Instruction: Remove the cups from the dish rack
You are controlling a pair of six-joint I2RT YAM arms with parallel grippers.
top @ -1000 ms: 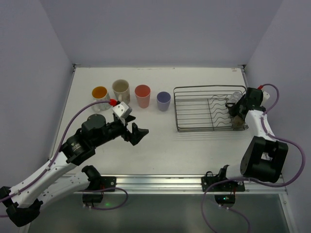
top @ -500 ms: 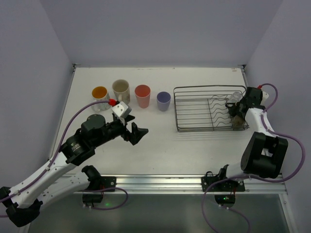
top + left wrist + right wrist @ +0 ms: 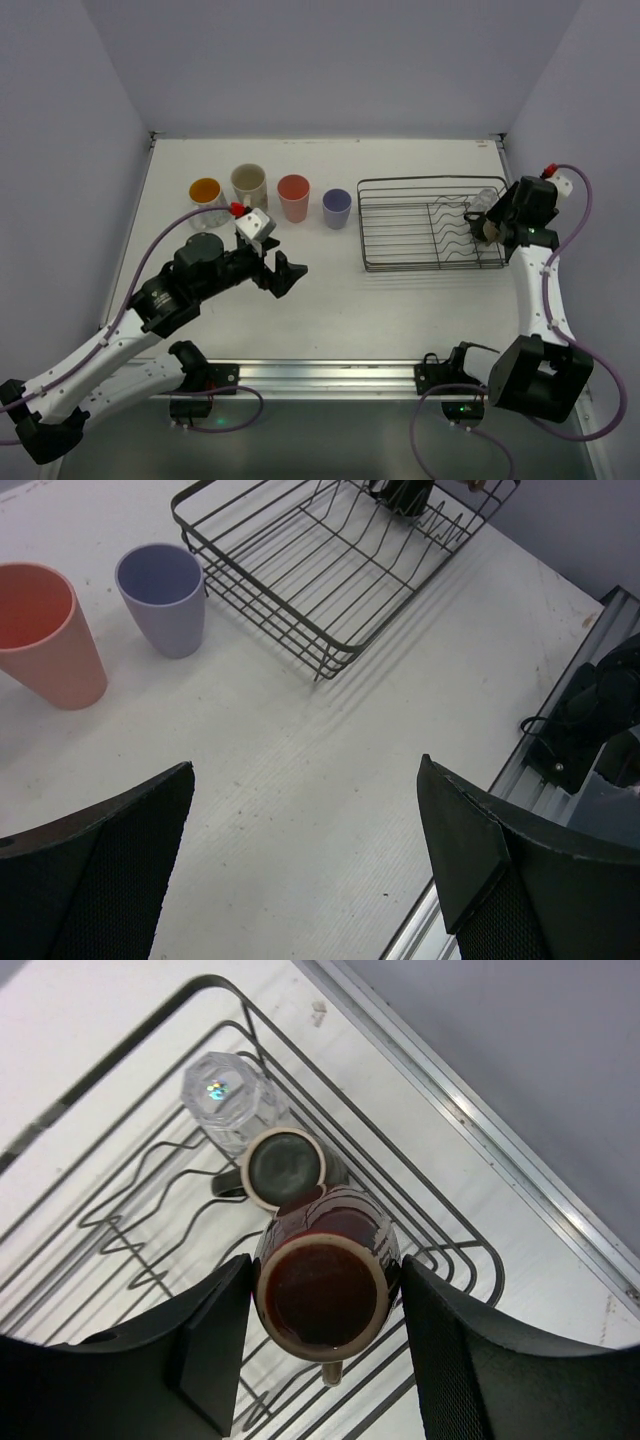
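The dark wire dish rack (image 3: 362, 226) stands right of centre. My right gripper (image 3: 491, 229) is over its right end, shut on a small brown cup (image 3: 322, 1280), one finger against each side. Below this cup, a dark mug with a handle (image 3: 285, 1167) and a clear glass (image 3: 225, 1095) remain in the rack (image 3: 470, 1250). On the table to the left stand an orange-inside cup (image 3: 204, 190), a cream mug (image 3: 248, 181), a salmon cup (image 3: 293, 192) and a lavender cup (image 3: 336, 206). My left gripper (image 3: 288, 272) hovers open over bare table, holding nothing.
In the left wrist view the salmon cup (image 3: 40, 635) and lavender cup (image 3: 160, 598) stand ahead-left of my left gripper (image 3: 305, 770), with the rack (image 3: 270, 580) ahead-right. Walls border the table at the back and both sides. A metal rail runs along the near edge.
My right gripper has closed on the brown cup and risen with it from the rack's near right corner. The left arm has barely shifted.
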